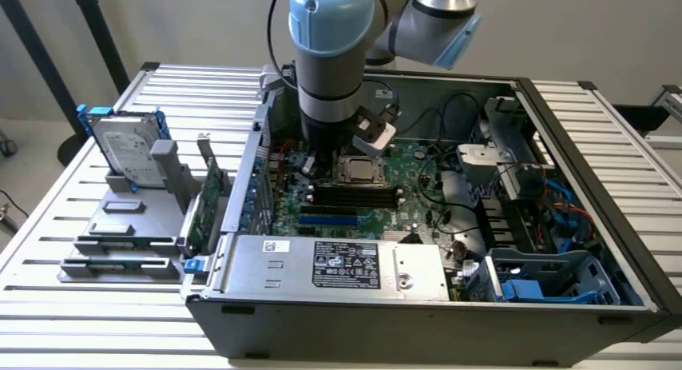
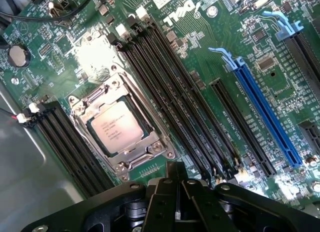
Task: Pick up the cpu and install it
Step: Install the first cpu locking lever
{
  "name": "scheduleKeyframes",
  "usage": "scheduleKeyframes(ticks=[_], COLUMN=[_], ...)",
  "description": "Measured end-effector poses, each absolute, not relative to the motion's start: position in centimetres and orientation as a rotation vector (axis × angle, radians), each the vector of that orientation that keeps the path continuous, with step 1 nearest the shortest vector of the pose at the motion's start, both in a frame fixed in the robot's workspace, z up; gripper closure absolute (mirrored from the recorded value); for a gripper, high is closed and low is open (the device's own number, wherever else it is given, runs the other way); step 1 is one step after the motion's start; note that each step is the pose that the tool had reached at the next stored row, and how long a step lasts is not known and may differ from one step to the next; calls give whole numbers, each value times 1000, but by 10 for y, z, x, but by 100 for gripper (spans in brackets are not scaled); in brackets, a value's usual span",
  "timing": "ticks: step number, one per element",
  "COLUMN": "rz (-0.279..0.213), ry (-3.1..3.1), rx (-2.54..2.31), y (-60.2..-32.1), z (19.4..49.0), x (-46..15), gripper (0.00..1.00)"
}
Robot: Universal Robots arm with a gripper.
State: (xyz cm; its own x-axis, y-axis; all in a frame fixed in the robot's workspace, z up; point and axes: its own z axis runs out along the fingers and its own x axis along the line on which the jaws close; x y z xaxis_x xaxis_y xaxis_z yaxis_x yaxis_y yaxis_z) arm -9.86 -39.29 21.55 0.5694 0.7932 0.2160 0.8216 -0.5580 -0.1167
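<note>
The cpu (image 2: 118,130) lies flat in the metal socket frame (image 2: 80,108) on the green motherboard (image 2: 210,47), at centre-left of the wrist view, flanked on both sides by black memory slots (image 2: 170,92), with a blue expansion slot (image 2: 265,112) toward that frame's right. The fingers (image 2: 176,202), at the wrist view's lower edge, are closed together and empty, clear of the chip. In the exterior view the arm (image 1: 332,58) reaches down into the open computer case (image 1: 554,122) at frame centre, on the slatted worktop (image 1: 43,226); a hard drive (image 1: 126,150) stands at left.
</note>
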Motion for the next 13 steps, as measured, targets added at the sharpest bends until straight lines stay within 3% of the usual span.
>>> scheduleKeyframes(ticks=[13], rz=[-204], ry=[-1354], rx=[-2597], y=[-387], z=[220], x=[-103], gripper=[89])
